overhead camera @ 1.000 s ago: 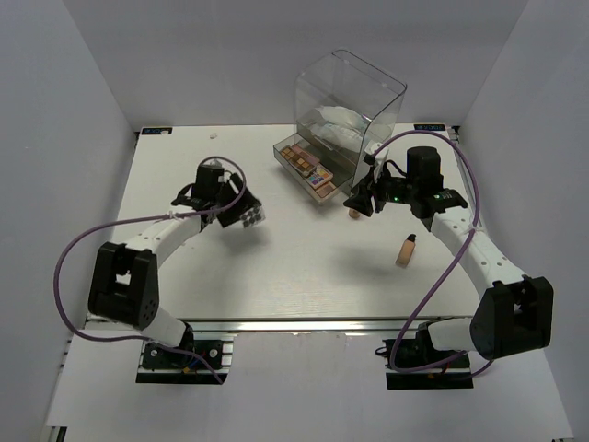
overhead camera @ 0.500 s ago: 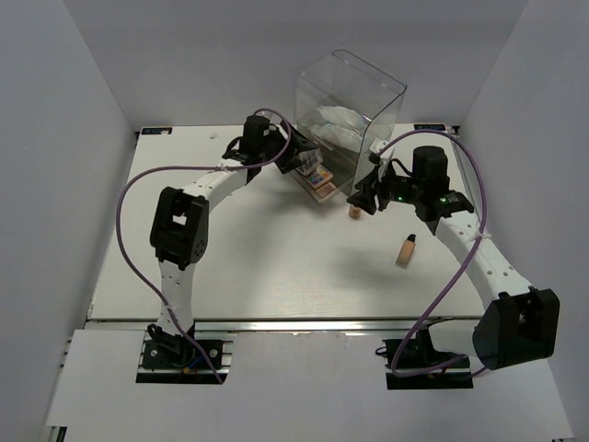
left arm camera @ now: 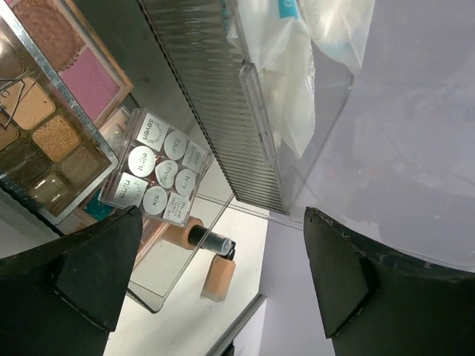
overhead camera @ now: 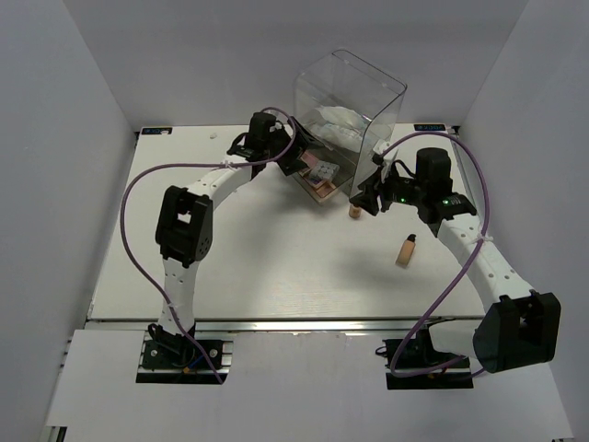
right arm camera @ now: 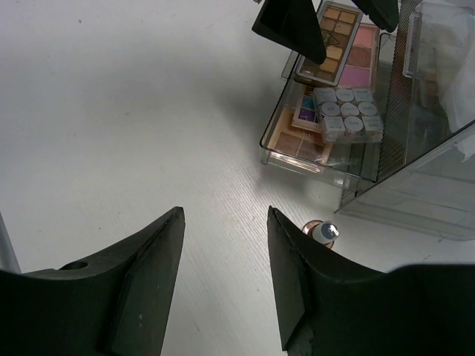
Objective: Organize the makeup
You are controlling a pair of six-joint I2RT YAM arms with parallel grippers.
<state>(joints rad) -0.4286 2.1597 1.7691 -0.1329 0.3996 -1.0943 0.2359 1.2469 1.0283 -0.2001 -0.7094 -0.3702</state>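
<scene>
The clear plastic box point(overhead camera: 354, 92) has its bottom drawer point(overhead camera: 324, 193) pulled out, with flat peach and pink palettes point(right arm camera: 338, 52) in it. A white grid palette point(overhead camera: 322, 171) lies on top of them; it also shows in the left wrist view point(left arm camera: 157, 178) and the right wrist view point(right arm camera: 347, 115). My left gripper point(overhead camera: 299, 164) hangs open and empty just above the drawer. White-and-blue packets point(left arm camera: 289, 67) fill the box above. One tan foundation bottle point(overhead camera: 353, 212) stands by the drawer's corner, another point(overhead camera: 405, 250) lies on the table. My right gripper point(overhead camera: 363, 198) is open and empty beside the standing bottle point(right arm camera: 323, 232).
White walls close in the table point(overhead camera: 230, 267) at the back and both sides. The table's metal front rail point(overhead camera: 294, 324) runs along the near edge. Both arms' purple cables point(overhead camera: 129, 230) loop out over the table's sides.
My left arm swung from the table's left to the open drawer, carrying the white grid palette. The palette now lies in the drawer and the jaws are open. The right gripper barely moved.
</scene>
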